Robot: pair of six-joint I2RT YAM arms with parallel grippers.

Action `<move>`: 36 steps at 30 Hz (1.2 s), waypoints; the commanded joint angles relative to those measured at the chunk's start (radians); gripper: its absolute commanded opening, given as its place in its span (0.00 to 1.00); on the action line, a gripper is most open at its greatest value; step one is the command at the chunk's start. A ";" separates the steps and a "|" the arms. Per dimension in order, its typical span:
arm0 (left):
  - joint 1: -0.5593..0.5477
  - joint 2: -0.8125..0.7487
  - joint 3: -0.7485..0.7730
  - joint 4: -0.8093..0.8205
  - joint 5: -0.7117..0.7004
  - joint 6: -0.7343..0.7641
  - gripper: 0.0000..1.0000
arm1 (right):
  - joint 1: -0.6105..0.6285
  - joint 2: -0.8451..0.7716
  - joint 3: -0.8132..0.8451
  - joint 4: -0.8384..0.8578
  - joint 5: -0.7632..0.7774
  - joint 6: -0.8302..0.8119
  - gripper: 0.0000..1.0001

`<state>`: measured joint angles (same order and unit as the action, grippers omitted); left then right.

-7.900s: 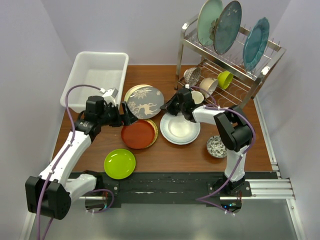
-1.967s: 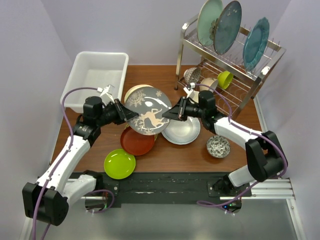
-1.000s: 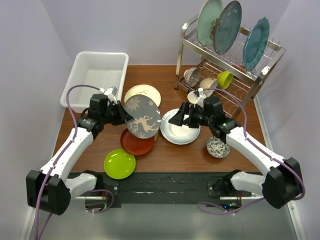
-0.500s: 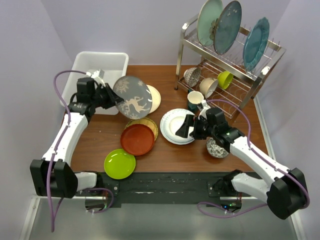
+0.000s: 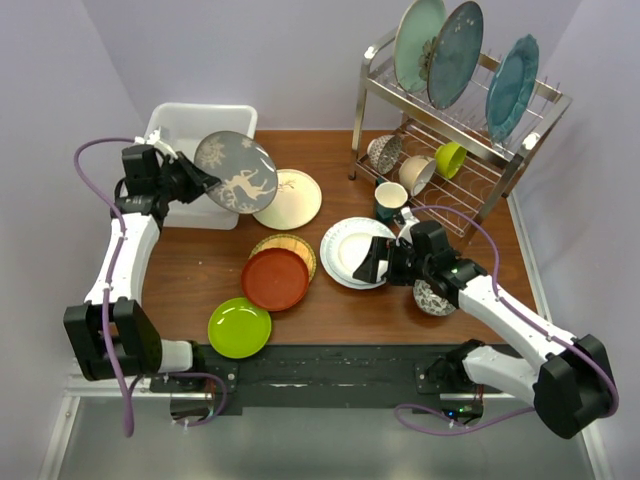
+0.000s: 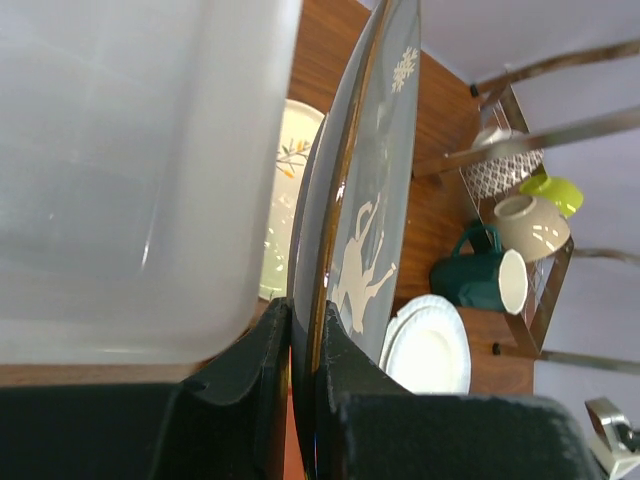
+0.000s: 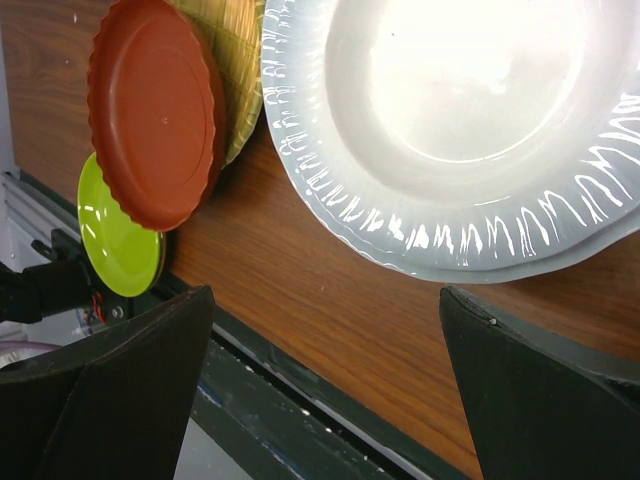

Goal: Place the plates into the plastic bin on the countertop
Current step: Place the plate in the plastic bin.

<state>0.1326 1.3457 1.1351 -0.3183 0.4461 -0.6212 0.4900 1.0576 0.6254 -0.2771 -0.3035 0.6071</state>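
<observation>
Transport step: left gripper [image 5: 190, 172], clamped on grey plate [image 5: 236, 172] rim, holds it tilted beside bin [image 5: 176, 118]. Next: centre over bin, lower, release; right gripper [image 5: 375, 262] spread, empty.

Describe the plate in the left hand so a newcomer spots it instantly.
Find the white bin at far left. By its right wall, the left hand grips a tilted grey plate. Unlike the cream plate beside it, it bears white deer and snowflake prints.
</observation>
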 commanded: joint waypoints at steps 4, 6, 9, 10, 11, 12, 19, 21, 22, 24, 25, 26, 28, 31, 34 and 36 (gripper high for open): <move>0.058 0.036 0.057 0.183 0.046 -0.068 0.00 | 0.001 0.002 -0.009 0.019 -0.002 -0.020 0.99; 0.079 0.049 0.081 0.176 0.036 -0.066 0.00 | 0.002 0.015 -0.007 0.026 -0.006 -0.023 0.99; 0.114 0.069 0.107 0.171 0.043 -0.066 0.00 | 0.002 0.027 -0.006 0.026 -0.008 -0.024 0.99; 0.122 0.079 0.112 0.173 0.048 -0.066 0.00 | 0.001 0.028 -0.006 0.026 -0.008 -0.026 0.99; 0.130 0.085 0.118 0.173 0.052 -0.066 0.00 | 0.002 0.028 -0.006 0.026 -0.008 -0.024 0.99; 0.142 0.092 0.129 0.171 0.058 -0.064 0.00 | 0.002 0.031 -0.006 0.026 -0.008 -0.026 0.99; 0.191 0.136 0.134 0.203 0.101 -0.095 0.00 | 0.002 0.056 -0.003 0.032 -0.017 -0.027 0.99; 0.200 0.145 0.147 0.205 0.094 -0.092 0.00 | 0.002 0.064 -0.001 0.038 -0.020 -0.027 0.99; 0.202 0.156 0.150 0.203 0.091 -0.089 0.00 | 0.001 0.068 -0.001 0.038 -0.025 -0.032 0.99; 0.214 0.164 0.158 0.203 0.077 -0.087 0.00 | 0.002 0.081 0.000 0.039 -0.028 -0.030 0.99; 0.220 0.174 0.160 0.203 0.075 -0.087 0.00 | 0.001 0.082 0.002 0.041 -0.029 -0.032 0.99; 0.223 0.179 0.160 0.208 0.077 -0.091 0.00 | 0.002 0.087 0.000 0.039 -0.031 -0.032 0.99; 0.231 0.194 0.157 0.219 0.069 -0.092 0.00 | 0.002 0.088 0.002 0.041 -0.031 -0.032 0.99; 0.242 0.210 0.158 0.226 0.057 -0.094 0.00 | 0.001 0.096 0.002 0.044 -0.037 -0.033 0.99; 0.249 0.227 0.155 0.245 0.049 -0.107 0.00 | 0.001 0.099 0.002 0.047 -0.039 -0.033 0.99; 0.252 0.237 0.158 0.258 0.046 -0.110 0.00 | 0.001 0.100 0.003 0.047 -0.039 -0.035 0.99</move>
<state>0.3702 1.5867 1.2213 -0.2165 0.4587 -0.6922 0.4900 1.1564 0.6239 -0.2623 -0.3164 0.5896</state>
